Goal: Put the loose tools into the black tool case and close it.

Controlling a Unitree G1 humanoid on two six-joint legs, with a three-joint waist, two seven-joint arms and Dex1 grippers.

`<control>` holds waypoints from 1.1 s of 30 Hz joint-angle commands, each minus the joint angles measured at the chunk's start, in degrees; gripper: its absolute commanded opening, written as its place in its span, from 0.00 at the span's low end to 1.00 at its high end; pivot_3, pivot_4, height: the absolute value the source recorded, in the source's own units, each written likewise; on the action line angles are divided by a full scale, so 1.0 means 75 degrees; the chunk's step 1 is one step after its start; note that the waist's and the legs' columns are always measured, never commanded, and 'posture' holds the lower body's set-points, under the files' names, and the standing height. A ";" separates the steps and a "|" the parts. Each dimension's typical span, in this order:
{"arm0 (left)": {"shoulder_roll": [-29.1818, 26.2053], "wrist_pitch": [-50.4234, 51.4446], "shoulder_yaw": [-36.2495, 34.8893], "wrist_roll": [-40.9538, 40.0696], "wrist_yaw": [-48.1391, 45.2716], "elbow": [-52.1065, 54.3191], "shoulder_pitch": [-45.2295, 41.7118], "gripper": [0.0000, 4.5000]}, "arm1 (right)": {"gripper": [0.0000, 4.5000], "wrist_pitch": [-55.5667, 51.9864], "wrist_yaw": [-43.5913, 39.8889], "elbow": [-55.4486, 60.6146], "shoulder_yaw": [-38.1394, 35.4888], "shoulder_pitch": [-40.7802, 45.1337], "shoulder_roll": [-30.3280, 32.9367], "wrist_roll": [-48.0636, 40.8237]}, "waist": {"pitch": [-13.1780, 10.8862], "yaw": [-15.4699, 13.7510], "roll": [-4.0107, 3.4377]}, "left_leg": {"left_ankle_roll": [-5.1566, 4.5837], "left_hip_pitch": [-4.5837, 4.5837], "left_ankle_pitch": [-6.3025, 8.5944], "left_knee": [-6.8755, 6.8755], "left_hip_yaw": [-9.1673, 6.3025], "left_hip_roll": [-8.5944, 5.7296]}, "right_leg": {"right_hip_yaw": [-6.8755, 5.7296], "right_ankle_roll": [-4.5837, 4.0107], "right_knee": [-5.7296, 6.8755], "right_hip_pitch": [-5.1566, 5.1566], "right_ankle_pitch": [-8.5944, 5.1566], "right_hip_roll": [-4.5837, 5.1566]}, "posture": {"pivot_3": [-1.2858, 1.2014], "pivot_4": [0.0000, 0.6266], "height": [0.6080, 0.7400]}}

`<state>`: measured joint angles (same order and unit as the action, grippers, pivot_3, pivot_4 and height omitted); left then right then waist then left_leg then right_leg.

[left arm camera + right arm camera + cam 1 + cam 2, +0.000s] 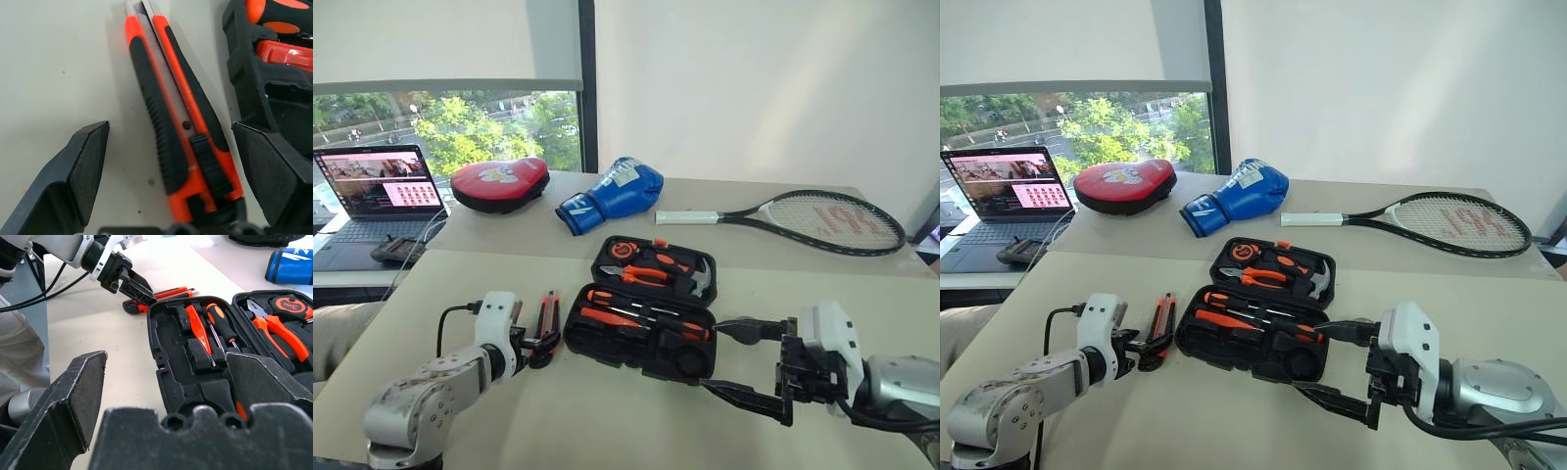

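The black tool case point(646, 308) lies open near the middle of the tabletop point(509, 411), its lid half toward the far edge and its tray half toward the near edge. In the tray, two screwdrivers point(215, 328) and what seems to be a slim tester are already seated in their recesses, though the thin item is hard to make out. A round recess at the tray's near right corner appears to be empty.

One loose tool is left outside: the utility knife point(178, 122), lying flat on the tabletop just beside the case's left wall, its length running from the near edge toward the far edge.

The left hand point(540, 343) is set low over the near end of the knife with its fingers point(78, 171) spread wide, one on each side of the handle, and nothing is gripped. The right hand point(744, 362) is held above the tabletop at the case's near right corner, fully spread and empty.

The step in hand is judged to be the pickup of the knife. It would be done well if the handle were centred between the fingers, the right finger kept clear of the case wall, and the fingers closed across the thick rubbered part. The knife should then be lifted level and matched to the long empty recess before the lid is folded shut.
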<state>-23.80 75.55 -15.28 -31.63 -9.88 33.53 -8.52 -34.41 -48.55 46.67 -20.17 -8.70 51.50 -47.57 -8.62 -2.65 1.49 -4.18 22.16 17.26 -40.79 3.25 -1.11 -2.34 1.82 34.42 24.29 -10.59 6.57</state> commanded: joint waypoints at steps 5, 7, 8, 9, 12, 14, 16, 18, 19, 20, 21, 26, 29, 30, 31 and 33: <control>0.0119 -0.0307 0.0583 0.0630 0.0365 -0.0331 0.0294 0.79 | 1.00 0.0025 0.0003 0.0311 -0.0492 -0.0238 0.0098 -0.0229 | 0.0019 -0.0005 -0.0032 | -0.0013 -0.0012 0.0011 0.0000 0.0001 -0.0001 | 0.0004 -0.0006 -0.0001 -0.0010 -0.0004 0.0026 | 0.52 0.24 1.00; 0.0214 -0.0772 0.0456 0.0679 0.0271 -0.0363 0.0406 0.63 | 1.00 0.0042 0.0013 0.0341 -0.0528 -0.0288 0.0088 -0.0252 | 0.0028 0.0012 -0.0048 | -0.0013 -0.0017 0.0011 0.0001 0.0001 0.0003 | 0.0004 -0.0008 -0.0001 -0.0012 -0.0005 0.0025 | 0.52 0.24 1.00; 0.0266 -0.1234 0.0250 0.0634 0.0091 -0.0396 0.0416 0.55 | 1.00 0.0068 0.0012 0.0363 -0.0547 -0.0294 0.0065 -0.0284 | 0.0030 0.0019 -0.0051 | -0.0014 -0.0016 0.0011 0.0002 0.0002 0.0004 | 0.0004 -0.0011 -0.0001 -0.0010 -0.0006 0.0024 | 0.52 0.24 1.00; 0.0293 -0.1570 0.0112 0.0599 -0.0039 -0.0426 0.0425 0.48 | 1.00 0.0087 0.0012 0.0378 -0.0561 -0.0299 0.0049 -0.0309 | 0.0030 0.0013 -0.0052 | -0.0014 -0.0017 0.0009 0.0003 0.0001 0.0006 | 0.0003 -0.0013 -0.0001 -0.0010 -0.0007 0.0025 | 0.52 0.24 1.00; 0.0199 -0.2494 -0.0533 -0.0005 -0.1010 -0.0633 0.0209 0.40 | 1.00 0.0154 0.0029 0.0433 -0.0594 -0.0252 -0.0024 -0.0476 | 0.0021 -0.0002 -0.0037 | -0.0012 -0.0004 0.0007 0.0001 0.0000 0.0008 | -0.0001 -0.0036 0.0000 0.0002 -0.0016 0.0025 | 0.52 0.24 1.00; -0.0302 -0.2565 -0.0578 -0.0550 -0.2009 -0.0951 -0.0326 0.40 | 1.00 0.0189 0.0058 0.0453 -0.0584 -0.0211 -0.0054 -0.0519 | 0.0011 -0.0004 -0.0020 | -0.0012 0.0009 0.0005 0.0001 0.0000 0.0011 | -0.0002 -0.0041 0.0000 0.0013 -0.0013 0.0022 | 0.52 0.24 1.00; -0.1225 -0.2808 -0.0019 -0.0859 -0.3733 -0.1356 -0.0973 0.40 | 1.00 0.0220 0.0130 0.0483 -0.0588 -0.0200 -0.0129 -0.0560 | 0.0003 -0.0016 -0.0007 | -0.0016 0.0019 -0.0003 -0.0003 -0.0006 0.0010 | -0.0011 -0.0041 0.0000 0.0017 -0.0012 0.0002 | 0.52 0.24 1.00; -0.2433 -0.3848 0.1363 -0.0419 -0.6258 -0.2048 -0.1912 0.40 | 1.00 0.0276 0.0185 0.0546 -0.0693 -0.0289 -0.0234 -0.0577 | -0.0007 -0.0046 0.0006 | -0.0050 0.0022 -0.0028 -0.0006 -0.0002 0.0000 | -0.0028 -0.0054 0.0011 0.0026 -0.0020 -0.0022 | 0.52 0.24 1.00; -0.2789 -0.4317 0.1848 -0.0177 -0.7005 -0.2371 -0.2223 0.40 | 1.00 0.0284 0.0211 0.0568 -0.0706 -0.0306 -0.0261 -0.0579 | -0.0007 -0.0048 0.0003 | -0.0048 0.0030 -0.0029 -0.0006 0.0003 -0.0004 | -0.0058 -0.0090 0.0006 0.0030 -0.0041 -0.0032 | 0.52 0.24 1.00; -0.2919 -0.4744 0.2265 0.0067 -0.7545 -0.2794 -0.2594 0.40 | 1.00 0.0290 0.0252 0.0611 -0.0764 -0.0359 -0.0293 -0.0586 | -0.0004 -0.0040 -0.0013 | -0.0046 0.0029 -0.0031 -0.0006 0.0007 -0.0008 | -0.0062 -0.0101 0.0008 0.0027 -0.0048 -0.0031 | 0.52 0.24 1.00; -0.2942 -0.5313 0.2750 0.0448 -0.8041 -0.3355 -0.3067 0.40 | 1.00 0.0296 0.0298 0.0665 -0.0848 -0.0435 -0.0331 -0.0600 | 0.0005 -0.0032 -0.0046 | -0.0038 0.0021 -0.0037 -0.0005 0.0023 -0.0012 | -0.0055 -0.0107 -0.0001 0.0023 -0.0051 -0.0026 | 0.52 0.24 1.00; -0.2555 -0.7638 0.4411 0.1798 -1.0155 -0.5454 -0.4675 0.40 | 1.00 0.0280 0.0337 0.1030 -0.1467 -0.1148 -0.0430 -0.0675 | 0.0000 0.0040 -0.0052 | -0.0064 0.0031 -0.0027 -0.0003 0.0044 -0.0025 | -0.0045 -0.0086 -0.0044 0.0012 -0.0042 -0.0026 | 0.52 0.24 1.00; -0.2323 -0.8667 0.4890 0.2370 -1.0833 -0.6492 -0.5169 0.40 | 1.00 0.0304 0.0204 0.1230 -0.2011 -0.1783 -0.0492 -0.0622 | -0.0005 0.0068 -0.0044 | -0.0073 0.0042 -0.0023 -0.0007 0.0048 -0.0025 | -0.0043 -0.0012 -0.0051 0.0018 -0.0012 -0.0034 | 0.52 0.24 1.00; -0.2289 -0.8855 0.4989 0.2449 -1.0938 -0.6723 -0.5268 0.40 | 1.00 0.0324 0.0182 0.1262 -0.2133 -0.1924 -0.0510 -0.0617 | -0.0005 0.0065 -0.0044 | -0.0076 0.0045 -0.0021 -0.0008 0.0047 -0.0024 | -0.0043 -0.0006 -0.0052 0.0019 -0.0016 -0.0035 | 0.52 0.24 1.00; -0.2236 -0.9308 0.5098 0.2675 -1.0989 -0.7052 -0.5354 0.40 | 1.00 0.0346 0.0142 0.1295 -0.2299 -0.2125 -0.0553 -0.0603 | -0.0006 0.0063 -0.0043 | -0.0082 0.0046 -0.0017 -0.0007 0.0046 -0.0026 | -0.0043 0.0002 -0.0052 0.0019 -0.0021 -0.0035 | 0.52 0.24 1.00; -0.2140 -0.9457 0.5312 0.2855 -1.1016 -0.7412 -0.5482 0.40 | 1.00 0.0413 0.0025 0.1351 -0.2599 -0.2527 -0.0654 -0.0515 | -0.0006 0.0062 -0.0043 | -0.0101 0.0046 -0.0004 -0.0008 0.0047 -0.0025 | -0.0042 0.0008 -0.0052 0.0020 -0.0024 -0.0035 | 0.52 0.24 1.00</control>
<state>-39.97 6.70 23.93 -10.93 -91.73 -21.25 -48.38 -32.94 -47.61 55.04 -36.89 -26.85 46.97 -51.01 -8.66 -2.19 1.16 -5.32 22.50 17.45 -40.87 3.60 -1.30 -2.65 1.91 34.04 24.42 -10.79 6.32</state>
